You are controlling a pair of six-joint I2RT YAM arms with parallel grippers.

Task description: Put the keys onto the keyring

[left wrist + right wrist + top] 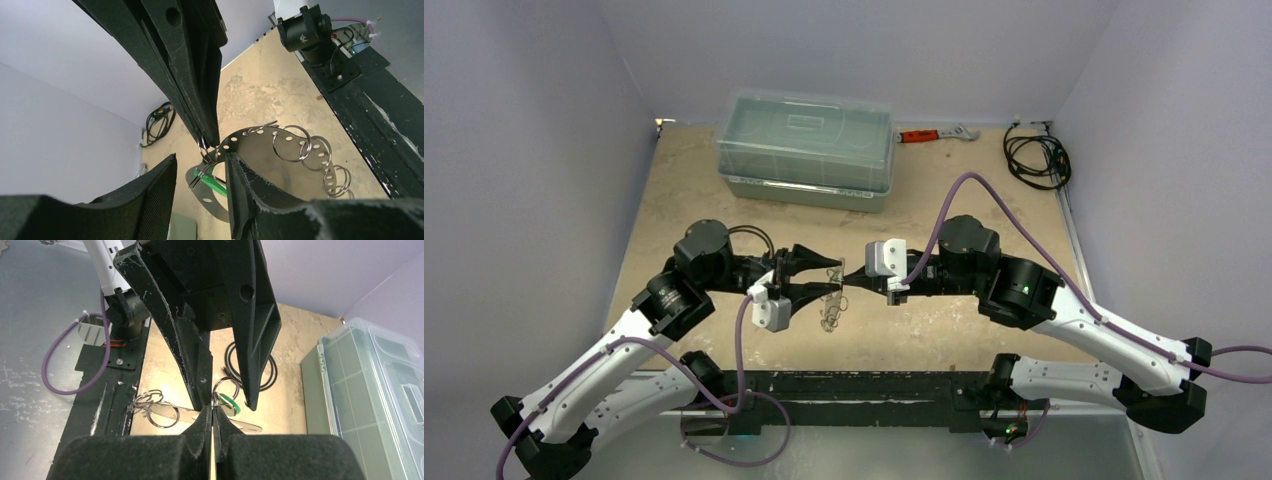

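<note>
Green-headed tiny metal key (230,403) looks already on the thin silver wire keyring w/ perforated strip (250,140), clamped tight in right gripper (849,283), just btwn fingers of wide-parted, empty-looking left gripper (836,277); silver keys unseen, prob. left to do.

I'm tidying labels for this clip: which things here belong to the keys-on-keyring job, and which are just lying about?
In the job: green-headed key, keyring.
Lying about: lidded plastic box, red-handled wrench, black coiled cable.
</note>
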